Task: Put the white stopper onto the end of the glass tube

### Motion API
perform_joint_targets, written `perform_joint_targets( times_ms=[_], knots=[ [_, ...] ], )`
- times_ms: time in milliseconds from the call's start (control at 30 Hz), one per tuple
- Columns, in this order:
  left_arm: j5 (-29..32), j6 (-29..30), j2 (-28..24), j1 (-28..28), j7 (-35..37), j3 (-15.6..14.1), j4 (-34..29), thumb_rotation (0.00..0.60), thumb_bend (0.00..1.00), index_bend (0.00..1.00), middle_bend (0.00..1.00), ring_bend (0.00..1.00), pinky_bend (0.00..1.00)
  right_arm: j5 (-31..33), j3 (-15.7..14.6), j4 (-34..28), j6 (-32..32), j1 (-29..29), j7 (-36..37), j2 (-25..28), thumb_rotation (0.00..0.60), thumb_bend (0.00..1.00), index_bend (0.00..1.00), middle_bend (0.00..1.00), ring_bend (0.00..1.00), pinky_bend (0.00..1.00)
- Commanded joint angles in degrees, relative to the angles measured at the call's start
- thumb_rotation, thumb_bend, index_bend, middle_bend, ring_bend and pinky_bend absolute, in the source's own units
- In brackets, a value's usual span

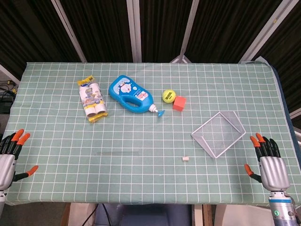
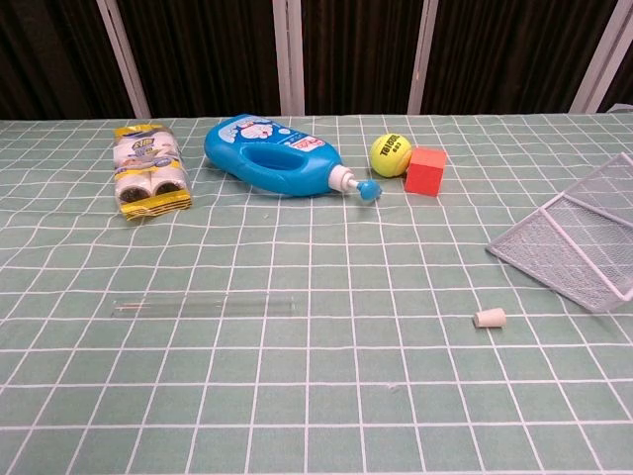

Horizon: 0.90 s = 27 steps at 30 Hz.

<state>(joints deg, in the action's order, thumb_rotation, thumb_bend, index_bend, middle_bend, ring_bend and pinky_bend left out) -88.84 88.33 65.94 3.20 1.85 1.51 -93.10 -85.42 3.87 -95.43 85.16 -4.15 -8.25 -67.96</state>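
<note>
A small white stopper (image 1: 185,159) (image 2: 490,318) lies on its side on the green checked cloth, right of centre. The clear glass tube (image 1: 117,153) (image 2: 205,306) lies flat and roughly level, well to the stopper's left. My left hand (image 1: 10,157) hovers at the table's front left edge with its fingers spread and nothing in it. At the front right edge my right hand (image 1: 268,162) is likewise open and holds nothing. Both hands are far from the tube and the stopper. Neither hand appears in the chest view.
A white wire basket (image 1: 219,133) (image 2: 582,245) sits tilted just right of the stopper. Farther back lie a blue detergent bottle (image 1: 130,94) (image 2: 277,157), a yellow tennis ball (image 1: 169,96) (image 2: 391,154), a red cube (image 1: 179,103) (image 2: 426,171) and a yellow packet of rolls (image 1: 92,99) (image 2: 148,169).
</note>
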Motion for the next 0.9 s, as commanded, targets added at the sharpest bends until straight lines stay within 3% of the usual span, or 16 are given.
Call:
perform_joint_targets(
  times_ms=[33, 567, 900],
  knots=[
    [0.06, -0.09, -0.06, 0.03, 0.13, 0.01, -0.01, 0.600, 0.09, 0.09, 0.00, 0.00, 0.00, -0.02, -0.01, 0.03, 0.01, 0.00, -0.01, -0.02, 0.600, 0.33, 0.00, 0.00, 0.00, 0.01],
    [-0.40, -3.23, -0.78, 1.26, -1.34, -1.05, -0.61, 0.600, 0.09, 0.09, 0.00, 0.00, 0.00, 0.48, 0.06, -0.24, -0.10, 0.09, 0.32, 0.17, 0.600, 0.33, 0.00, 0.00, 0.00, 0.01],
    [1.19, -9.18, 0.45, 5.61, -9.21, 0.59, -6.65, 0.600, 0.13, 0.17, 0.04, 0.00, 0.00, 1.08, 0.13, -0.59, -0.76, -0.07, 0.85, 0.35, 0.600, 0.33, 0.00, 0.00, 0.00, 0.01]
  ],
)
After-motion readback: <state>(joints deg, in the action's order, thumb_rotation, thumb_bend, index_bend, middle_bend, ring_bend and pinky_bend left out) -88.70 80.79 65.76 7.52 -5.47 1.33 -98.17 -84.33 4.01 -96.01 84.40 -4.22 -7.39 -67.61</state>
